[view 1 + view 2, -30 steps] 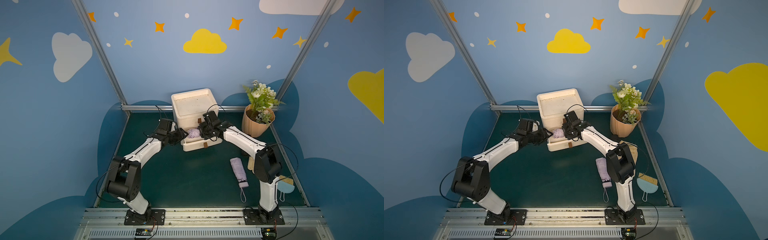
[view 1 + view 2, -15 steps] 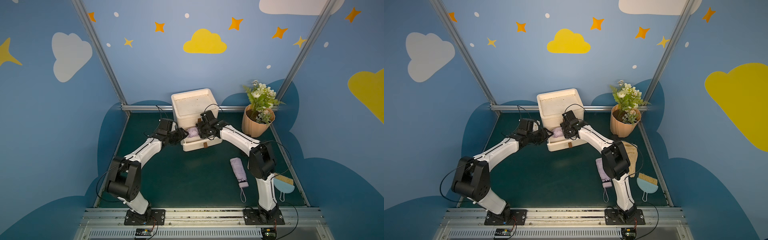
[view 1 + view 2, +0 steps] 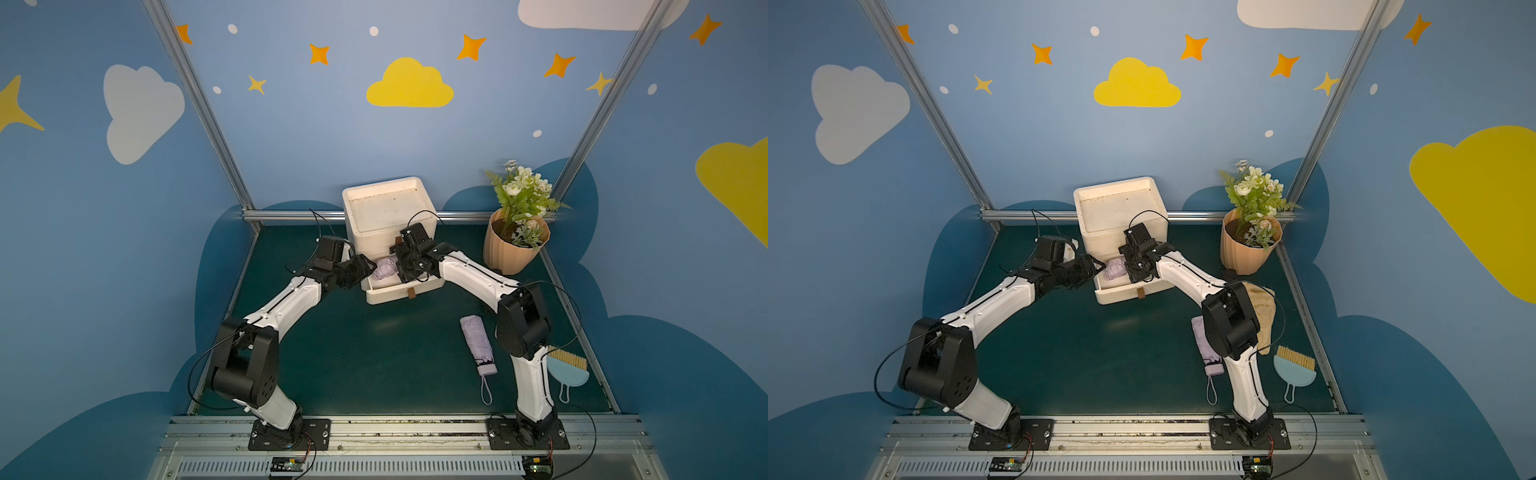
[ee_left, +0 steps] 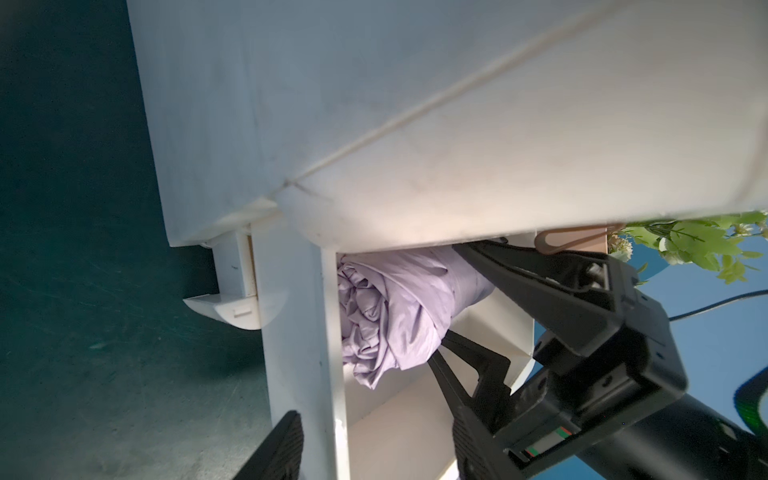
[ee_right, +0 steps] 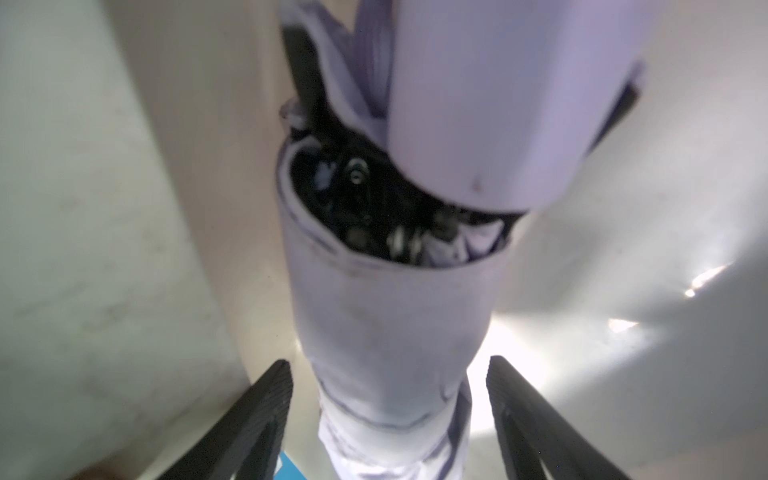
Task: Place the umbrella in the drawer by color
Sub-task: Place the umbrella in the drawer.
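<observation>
- Blue walls with clouds and stars close round a dark green worktop (image 3: 353,353). The white drawer cabinet (image 3: 386,212) stands at the middle of its back edge, where both my arms can reach it.
- Its bottom drawer (image 3: 399,293) is pulled out toward the front, so I have an open tray to lower things into from above.
- The lilac umbrella (image 3: 384,268) lies inside that drawer, its bunched canopy end toward the drawer's left wall.
- My right gripper (image 5: 388,365) is spread wide, with a finger on each side of the umbrella and a gap showing on both sides. It grips nothing, and I judge the umbrella now rests on the drawer itself.
- My left gripper (image 3: 360,269) sits at the drawer's left wall, probably to steady it. Both fingers show apart in the left wrist view, so I can tell it is open, not clamped.
- A second lilac umbrella (image 3: 478,345) lies on the worktop toward the front right corner, beside my right arm. By colour, it likely belongs in the same drawer.
- The plant pot (image 3: 509,253) in the back right corner and the brush (image 3: 567,365) by the right edge play no part.
</observation>
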Tool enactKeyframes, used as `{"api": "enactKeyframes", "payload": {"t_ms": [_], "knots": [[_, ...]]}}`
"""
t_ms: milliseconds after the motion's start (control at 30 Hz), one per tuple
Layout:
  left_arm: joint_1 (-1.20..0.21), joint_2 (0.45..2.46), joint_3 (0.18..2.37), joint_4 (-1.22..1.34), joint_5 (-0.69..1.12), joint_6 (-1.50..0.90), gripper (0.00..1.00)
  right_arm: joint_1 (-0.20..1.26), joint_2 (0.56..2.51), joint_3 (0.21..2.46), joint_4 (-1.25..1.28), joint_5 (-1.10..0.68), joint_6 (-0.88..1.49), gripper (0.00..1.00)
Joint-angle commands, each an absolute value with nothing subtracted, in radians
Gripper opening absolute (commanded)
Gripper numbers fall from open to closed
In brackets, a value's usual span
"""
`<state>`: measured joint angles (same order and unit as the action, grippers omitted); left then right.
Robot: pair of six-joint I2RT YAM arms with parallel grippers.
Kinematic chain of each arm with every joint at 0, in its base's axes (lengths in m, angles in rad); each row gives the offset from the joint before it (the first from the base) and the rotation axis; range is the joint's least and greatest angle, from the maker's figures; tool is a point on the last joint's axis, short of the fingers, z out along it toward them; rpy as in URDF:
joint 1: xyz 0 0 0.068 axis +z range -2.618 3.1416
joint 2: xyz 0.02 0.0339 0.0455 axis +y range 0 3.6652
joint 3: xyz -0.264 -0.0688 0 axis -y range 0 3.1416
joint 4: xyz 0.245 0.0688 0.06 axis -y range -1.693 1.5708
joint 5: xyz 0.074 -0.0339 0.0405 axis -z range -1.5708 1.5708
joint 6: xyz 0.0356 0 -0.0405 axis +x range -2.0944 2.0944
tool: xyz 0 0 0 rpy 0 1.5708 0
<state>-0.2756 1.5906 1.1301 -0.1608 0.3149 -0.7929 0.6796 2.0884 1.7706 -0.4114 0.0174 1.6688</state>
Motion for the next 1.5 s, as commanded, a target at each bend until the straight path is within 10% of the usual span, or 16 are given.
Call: {"api": "enactKeyframes", "payload": {"t_ms": [0, 567, 1100, 1467], "knots": [[-0.275, 1.543, 1.14, -0.191, 0.301, -0.771, 0.61, 0.686, 1.992, 1.741, -0.277, 0.056, 1.628, 0.79], [-0.274, 1.479, 1.153, -0.258, 0.259, -0.735, 0.63, 0.686, 1.827, 1.688, -0.3, 0.041, 1.597, 0.8], [-0.286, 1.111, 1.063, -0.483, 0.161, -0.629, 0.81, 0.612, 1.197, 1.208, -0.676, -0.001, 0.535, 0.89], [-0.283, 0.954, 0.976, -0.547, 0.091, -0.661, 0.88, 0.52, 1.209, 1.019, -1.063, 0.077, 0.381, 0.98]]}}
